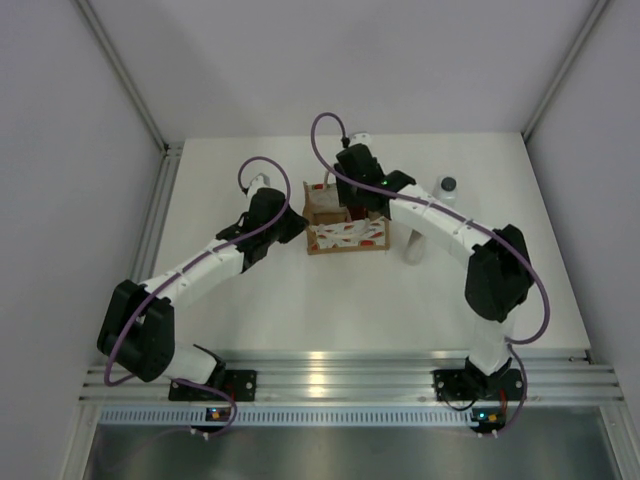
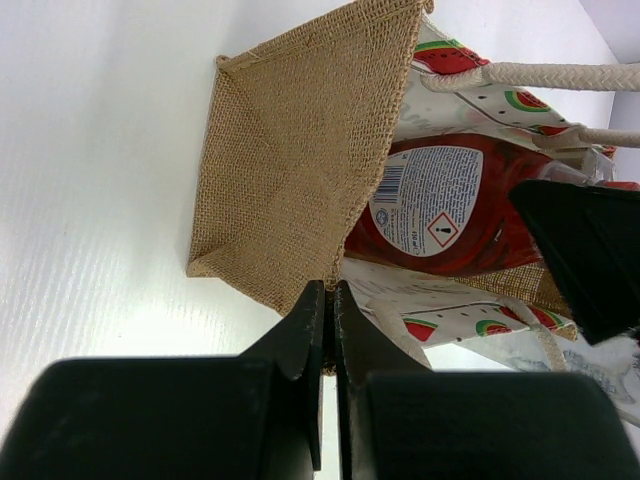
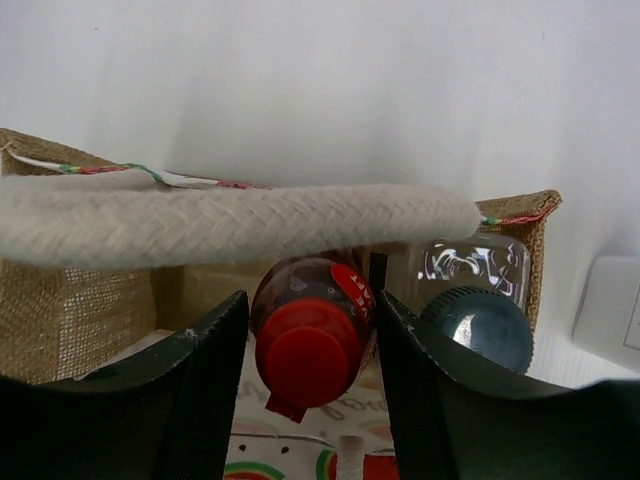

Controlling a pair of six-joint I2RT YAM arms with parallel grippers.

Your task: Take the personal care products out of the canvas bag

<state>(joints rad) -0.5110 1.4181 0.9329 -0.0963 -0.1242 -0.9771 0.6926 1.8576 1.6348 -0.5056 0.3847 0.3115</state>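
The canvas bag point(image 1: 345, 236) stands mid-table, and its burlap side shows in the left wrist view point(image 2: 290, 160). My left gripper point(image 1: 297, 225) is shut on the bag's left edge point(image 2: 330, 292). My right gripper point(image 1: 358, 208) is down in the bag's mouth, open. Its fingers straddle the neck of the red bottle point(image 3: 310, 345) without clearly touching it. The red bottle also shows in the left wrist view point(image 2: 440, 205). The pale squarish bottle with grey cap point(image 3: 475, 325) stands beside it inside the bag. The white bottle with dark cap point(image 1: 447, 187) and the clear tapered bottle point(image 1: 413, 245) are on the table right of the bag.
A white rope handle point(image 3: 230, 225) crosses just above my right gripper's fingers. My right arm point(image 1: 440, 222) reaches over the two bottles on the table. White enclosure walls stand on the left, right and back.
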